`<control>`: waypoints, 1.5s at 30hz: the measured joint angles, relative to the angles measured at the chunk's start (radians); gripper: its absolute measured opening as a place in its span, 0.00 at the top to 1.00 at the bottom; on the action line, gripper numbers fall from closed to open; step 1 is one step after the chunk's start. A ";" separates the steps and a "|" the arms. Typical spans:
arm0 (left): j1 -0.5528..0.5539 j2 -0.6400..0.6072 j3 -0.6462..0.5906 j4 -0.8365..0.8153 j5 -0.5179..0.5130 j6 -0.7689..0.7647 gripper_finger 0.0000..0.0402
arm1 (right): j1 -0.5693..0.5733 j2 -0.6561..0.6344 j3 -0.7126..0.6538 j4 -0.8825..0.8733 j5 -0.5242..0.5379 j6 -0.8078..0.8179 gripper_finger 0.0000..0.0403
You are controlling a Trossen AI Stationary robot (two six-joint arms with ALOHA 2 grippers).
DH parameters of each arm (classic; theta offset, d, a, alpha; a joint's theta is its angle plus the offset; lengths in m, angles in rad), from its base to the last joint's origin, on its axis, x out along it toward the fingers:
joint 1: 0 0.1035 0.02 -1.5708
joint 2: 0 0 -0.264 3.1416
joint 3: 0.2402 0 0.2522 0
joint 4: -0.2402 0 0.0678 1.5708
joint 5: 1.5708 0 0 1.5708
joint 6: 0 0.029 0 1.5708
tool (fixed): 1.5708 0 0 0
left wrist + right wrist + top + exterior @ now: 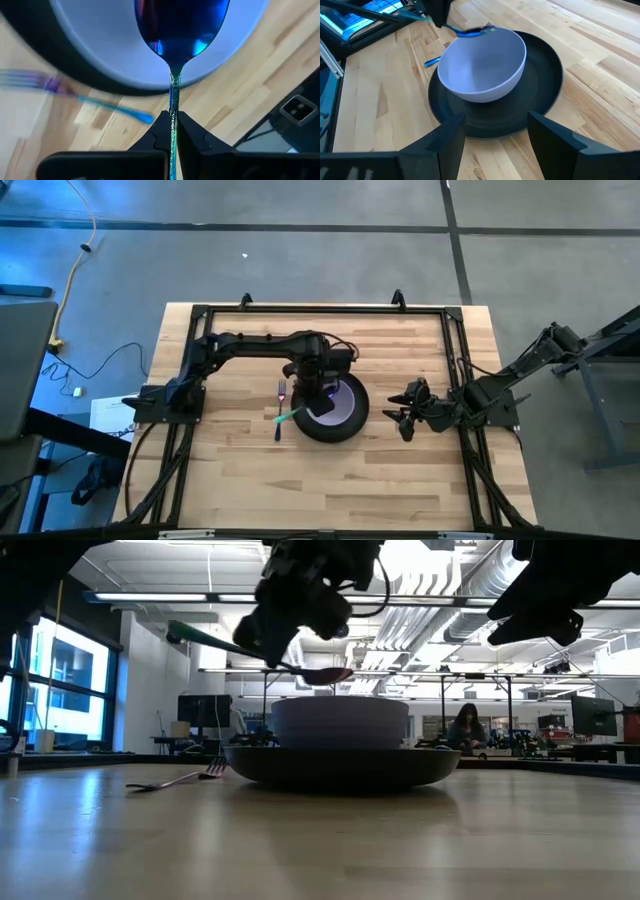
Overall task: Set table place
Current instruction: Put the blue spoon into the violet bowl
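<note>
Background, low view: open workshop hall with ceiling strip lights, monitors on far benches, and a seated person point(466, 728) behind the table.

Surface: rectangular pale-plank butcher-block tabletop point(250, 480) with a thin black metal frame, standing on grey floor.

Dark grey round plate point(352, 420) lies near the tabletop centre. The smaller lavender bowl point(482, 65) sits upright on it, roughly centred in the high view.

Teal-handled metallic fork point(280, 408) lies flat on the wood just beside the plate at its 9 o'clock, apart from the rim, tines toward 12 o'clock.

Left claw point(172, 131): over the 10 o'clock side of the plate, fingers closed tight on the thin blue handle of the purple-headed spoon point(177, 30). The spoon is held clear of the tabletop; its head is above the bowl's opening. The low view shows the head level, a little above the bowl rim, with the handle slanting up away from it. Contact between spoon and bowl not seen.

Right claw point(496, 131): at the plate's 3 o'clock, well off the rim in the high view, raised above the tabletop. Fingers part open, nothing between them; it faces the plate and bowl.
</note>
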 joint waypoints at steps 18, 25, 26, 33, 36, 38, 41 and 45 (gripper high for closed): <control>0.000 0.155 0.237 -0.094 -0.013 0.049 1.00 | 0.040 0.000 0.000 -0.020 0.006 0.031 0.49; 0.000 0.158 0.235 -0.095 0.000 0.048 1.00 | 0.060 0.000 0.000 -0.029 0.015 0.045 0.49; 0.000 0.158 0.235 -0.095 0.002 0.048 1.00 | 0.060 0.000 0.000 -0.030 0.015 0.045 0.49; 0.000 0.158 0.235 -0.095 0.014 0.037 1.00 | 0.060 0.000 0.000 -0.030 0.015 0.045 0.49; 0.000 0.158 0.235 -0.095 0.016 0.037 1.00 | 0.060 0.000 0.000 -0.030 0.015 0.045 0.49; 0.000 0.158 0.235 -0.095 0.010 0.036 1.00 | 0.060 0.000 0.000 -0.030 0.015 0.045 0.49; 0.000 0.158 0.235 -0.095 -0.003 0.037 1.00 | 0.060 0.000 0.000 -0.030 0.015 0.045 0.49; 0.000 0.158 0.235 -0.095 -0.040 0.045 1.00 | 0.060 0.000 0.000 -0.030 0.015 0.045 0.49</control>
